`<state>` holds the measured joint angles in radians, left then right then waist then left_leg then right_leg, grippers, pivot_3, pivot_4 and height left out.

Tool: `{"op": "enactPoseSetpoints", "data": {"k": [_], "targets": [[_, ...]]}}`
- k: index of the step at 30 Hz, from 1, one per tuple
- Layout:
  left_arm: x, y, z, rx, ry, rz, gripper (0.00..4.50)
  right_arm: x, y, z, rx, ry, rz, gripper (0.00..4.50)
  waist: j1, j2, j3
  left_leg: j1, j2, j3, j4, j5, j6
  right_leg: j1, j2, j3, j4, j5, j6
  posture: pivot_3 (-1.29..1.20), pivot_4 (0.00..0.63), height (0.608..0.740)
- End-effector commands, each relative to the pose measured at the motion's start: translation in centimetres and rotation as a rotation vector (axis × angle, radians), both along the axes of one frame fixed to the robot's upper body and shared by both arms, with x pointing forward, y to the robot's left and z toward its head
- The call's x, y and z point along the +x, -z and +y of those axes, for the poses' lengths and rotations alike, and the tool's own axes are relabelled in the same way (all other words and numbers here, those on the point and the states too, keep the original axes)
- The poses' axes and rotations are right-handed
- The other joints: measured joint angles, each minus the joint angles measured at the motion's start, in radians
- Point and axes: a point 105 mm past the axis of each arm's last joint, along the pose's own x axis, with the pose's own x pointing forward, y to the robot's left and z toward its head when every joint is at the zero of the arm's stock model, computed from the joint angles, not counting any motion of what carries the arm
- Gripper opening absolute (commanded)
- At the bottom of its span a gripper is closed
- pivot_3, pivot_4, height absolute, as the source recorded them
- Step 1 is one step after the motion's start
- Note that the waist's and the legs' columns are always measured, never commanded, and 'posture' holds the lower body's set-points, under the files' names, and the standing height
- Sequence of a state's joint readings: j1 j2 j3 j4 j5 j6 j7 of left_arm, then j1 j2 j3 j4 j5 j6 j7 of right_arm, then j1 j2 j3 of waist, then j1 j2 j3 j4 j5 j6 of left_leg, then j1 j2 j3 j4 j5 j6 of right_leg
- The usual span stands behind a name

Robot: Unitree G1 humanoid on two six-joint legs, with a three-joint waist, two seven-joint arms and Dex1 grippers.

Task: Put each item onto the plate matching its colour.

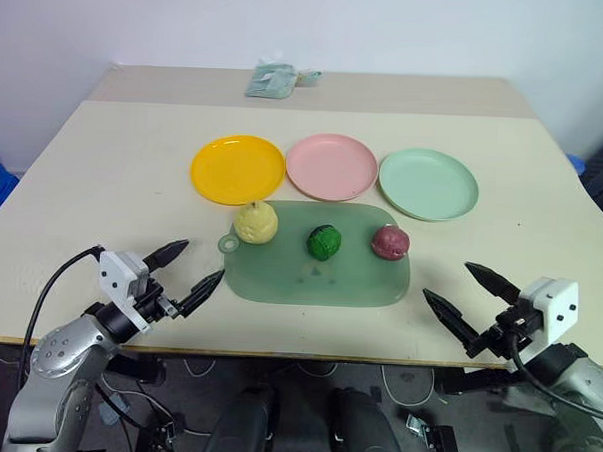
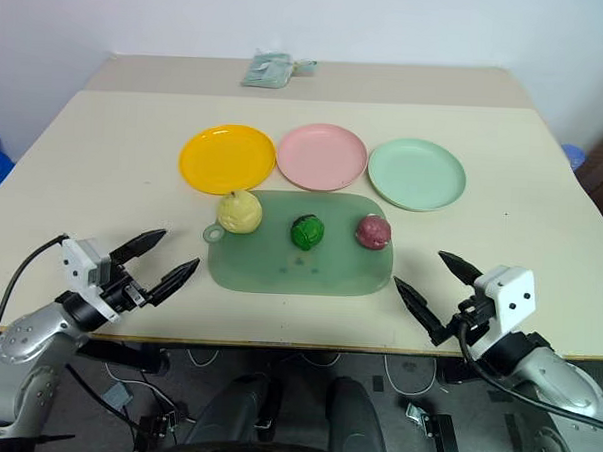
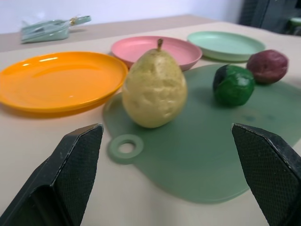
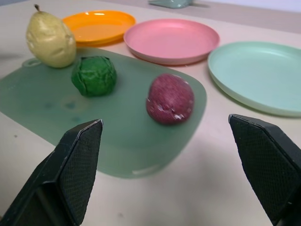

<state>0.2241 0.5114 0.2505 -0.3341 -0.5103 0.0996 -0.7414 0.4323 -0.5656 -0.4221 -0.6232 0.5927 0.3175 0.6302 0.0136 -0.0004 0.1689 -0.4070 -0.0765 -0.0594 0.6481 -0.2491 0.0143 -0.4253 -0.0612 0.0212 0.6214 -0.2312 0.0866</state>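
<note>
We're looking at a pale beige table (image 1: 104, 167) with a smooth matte top, pushed up near a plain white wall (image 1: 290, 25). At the far edge there's a crumpled pale-green packet (image 1: 275, 79).

Left to right now: three round shallow plates in a row, glossy plastic. The orange-yellow plate (image 1: 238, 169) comes first, the pink plate (image 1: 331, 166) is in the middle and touches or just overlaps the green mat's far edge, and the mint plate (image 1: 428, 184) is on the right.

In front of them lies one flat, dull green mat (image 1: 319, 272), a rounded rectangle with a small ring tab at its left corner. Three lumps sit on it, all along its far side. The yellow pear-shaped item (image 1: 255, 223) stands upright with a stem and bumpy skin, right by the orange-yellow plate. The dark green knobbly item (image 1: 324, 242) is at centre, and the maroon item (image 1: 390, 242), roundish and finely grained, is on the right.

Two grippers are at the near edge. The left gripper (image 1: 187, 275) has its black textured fingers spread wide, holding nothing, just left of the mat. The right gripper (image 1: 469, 296) is likewise spread wide and empty, just right of the mat.
</note>
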Motion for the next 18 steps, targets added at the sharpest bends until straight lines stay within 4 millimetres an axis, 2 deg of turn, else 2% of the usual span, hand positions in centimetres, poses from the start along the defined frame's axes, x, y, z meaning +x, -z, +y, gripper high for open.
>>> {"op": "enactPoseSetpoints", "data": {"k": [1, 9, 18], "targets": [[-0.2, -0.2, 0.6, 0.028, -0.006, -0.031, 4.50, 0.2, -1.3, -0.4, -0.001, -0.004, -0.051, 4.39, -0.001, 0.000, 0.000, 0.000, 0.000, 0.000, 0.000, 0.000, 0.000, 0.000, 0.000, 0.000, 0.000, 0.000, 0.000, 0.00, 0.150, 0.740], [-0.2, 1.1, 1.1, 0.027, -0.032, -0.037, 4.50, 1.6, -2.1, -0.1, -0.001, -0.014, -0.063, 4.39, 0.000, 0.000, 0.000, 0.000, 0.001, 0.001, 0.000, 0.000, 0.000, 0.000, 0.000, -0.001, -0.001, 0.000, 0.000, 0.00, 0.150, 0.740], [0.6, 0.4, -0.1, 0.028, -0.033, -0.054, 4.50, 2.6, -2.2, 1.2, 0.004, -0.068, -0.074, 4.39, 0.000, 0.000, 0.000, 0.000, 0.001, 0.001, 0.000, -0.001, 0.001, 0.000, -0.001, -0.001, -0.002, 0.000, 0.000, 0.00, 0.150, 0.740]]}}
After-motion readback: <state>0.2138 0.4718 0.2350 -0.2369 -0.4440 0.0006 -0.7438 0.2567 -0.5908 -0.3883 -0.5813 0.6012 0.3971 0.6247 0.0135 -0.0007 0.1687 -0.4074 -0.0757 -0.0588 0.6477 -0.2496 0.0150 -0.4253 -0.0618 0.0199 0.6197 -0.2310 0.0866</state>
